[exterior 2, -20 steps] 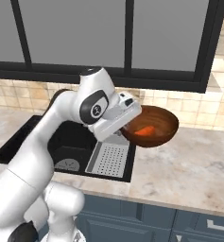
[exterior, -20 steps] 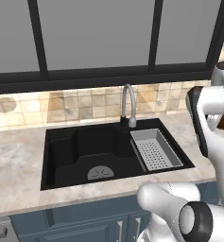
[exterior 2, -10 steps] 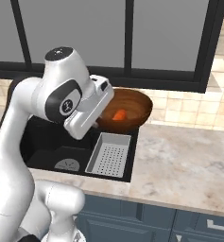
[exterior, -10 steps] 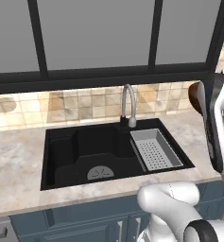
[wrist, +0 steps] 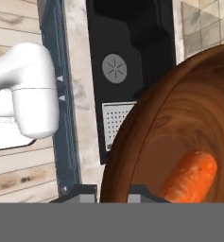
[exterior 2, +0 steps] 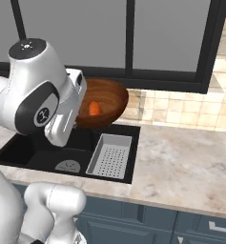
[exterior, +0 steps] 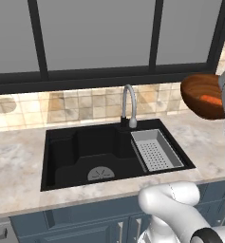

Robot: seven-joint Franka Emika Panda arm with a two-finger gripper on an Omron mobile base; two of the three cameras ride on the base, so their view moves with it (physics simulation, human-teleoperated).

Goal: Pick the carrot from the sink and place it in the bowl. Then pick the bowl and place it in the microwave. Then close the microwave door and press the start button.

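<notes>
The large round reddish-brown wooden-looking bowl (exterior 2: 101,102) hangs in the air above the right side of the wide black rectangular sink (exterior: 92,152), tipped partly, its mouth still facing mostly up. The small stubby bright-orange carrot (exterior 2: 94,108) lies inside it against the lower wall. From the hand view, the gripper (wrist: 112,193) pinches the bowl's rim, one dark fingertip on either side of the wall, at the bottom edge of the bowl (wrist: 179,137).

Judging by the look of it, this bowl is stiff and fairly hefty, with glossy sides that could slip in a narrow pinch. A hold at one point on the rim leaves all the weight hanging off to one side, so the bowl may pivot about the fingers. The carrot (wrist: 191,177) is light and loose; tilted like this, a quick swing could roll it out over the lip. A slow carry, levelling the bowl where possible, seems the safer way towards the microwave.

Below, the grey perforated tray (exterior: 155,149) sits in the sink beside the curved steel faucet (exterior: 128,107), on the marbled stone table (exterior 2: 181,162).
</notes>
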